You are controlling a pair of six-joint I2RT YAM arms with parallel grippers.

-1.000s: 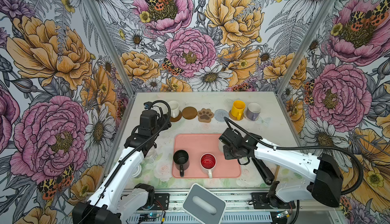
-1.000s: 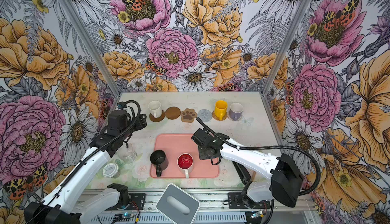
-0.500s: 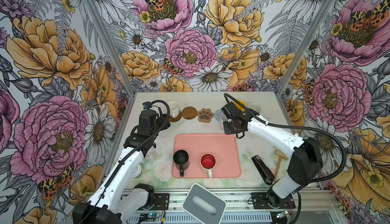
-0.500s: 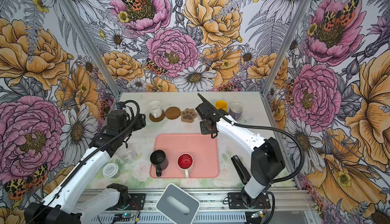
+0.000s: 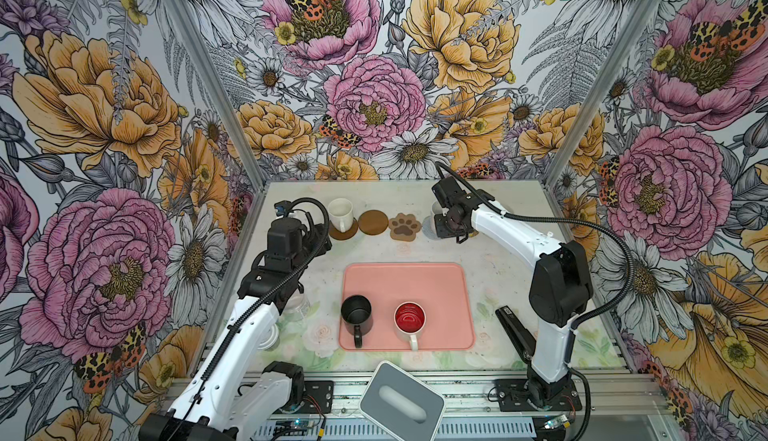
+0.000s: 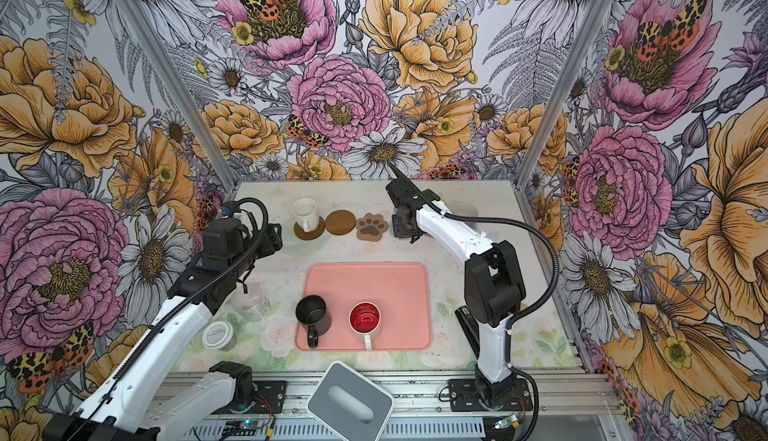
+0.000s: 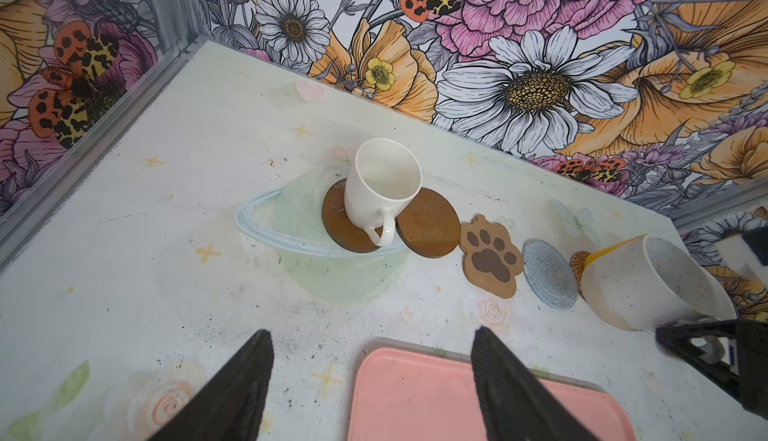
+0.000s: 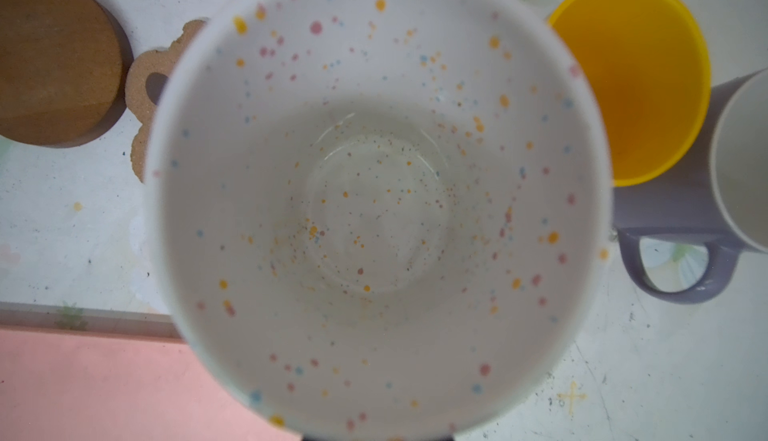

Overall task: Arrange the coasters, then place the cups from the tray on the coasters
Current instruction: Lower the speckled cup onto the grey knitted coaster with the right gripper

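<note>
Top views both place the right gripper [image 5: 445,227] at the far coaster row, just beyond the paw coaster [image 5: 404,227]; its load is mostly hidden there. On the tray [image 5: 403,281] we count a black cup [image 5: 356,314] and a red-lined cup [image 5: 409,319]. Left wrist view: our left gripper [image 7: 371,335] stands wide apart and empty above the table [image 7: 166,252] near the tray edge, facing the cream cup [image 7: 380,185] on a brown disc [image 7: 345,227]. Farther along the row, the speckled cup [image 7: 636,289] hangs tilted just beside the bare grey coaster [image 7: 548,272], the right gripper clamped on its handle. Right wrist view: we look straight into that cup, the yellow cup [image 8: 636,81] and lavender cup [image 8: 673,218] close by. We judge it rigid, glazed, slippery, fairly heavy and chippable; the handle is the sure hold, though it tips the cup, so we should level it before lowering
</note>
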